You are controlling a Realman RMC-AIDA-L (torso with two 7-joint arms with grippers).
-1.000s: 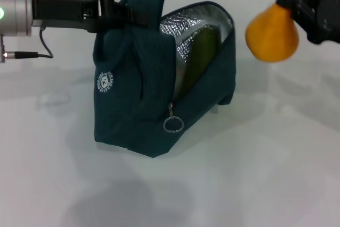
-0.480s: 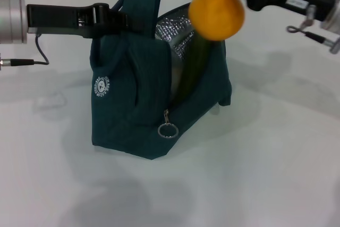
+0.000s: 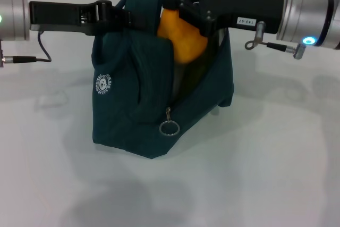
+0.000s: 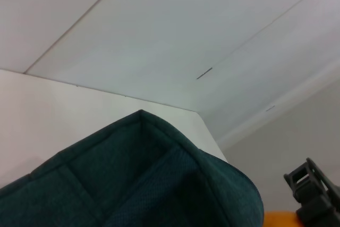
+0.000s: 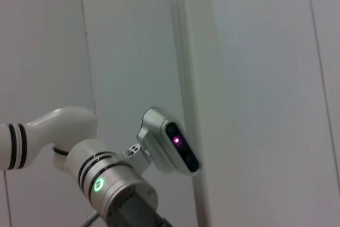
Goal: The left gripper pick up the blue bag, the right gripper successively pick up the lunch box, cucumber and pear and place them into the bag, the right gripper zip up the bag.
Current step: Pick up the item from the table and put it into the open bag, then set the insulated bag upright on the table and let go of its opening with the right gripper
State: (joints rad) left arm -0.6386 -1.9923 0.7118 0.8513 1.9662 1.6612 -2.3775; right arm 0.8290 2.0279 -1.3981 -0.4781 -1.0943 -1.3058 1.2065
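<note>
I worked over a plain white table (image 3: 255,174) that ran to the left, right and near edges of my view, soft shadows lying on it. Behind its far edge stood a pale panelled wall (image 4: 175,30) with thin dark seams.

Head camera looked forward and down at the table (image 3: 255,174), mid-range. Left wrist camera sat close against the blue bag (image 4: 133,184), facing up toward wall panels. Right wrist camera faced the left arm (image 5: 101,184). Bag shared with head view.
</note>
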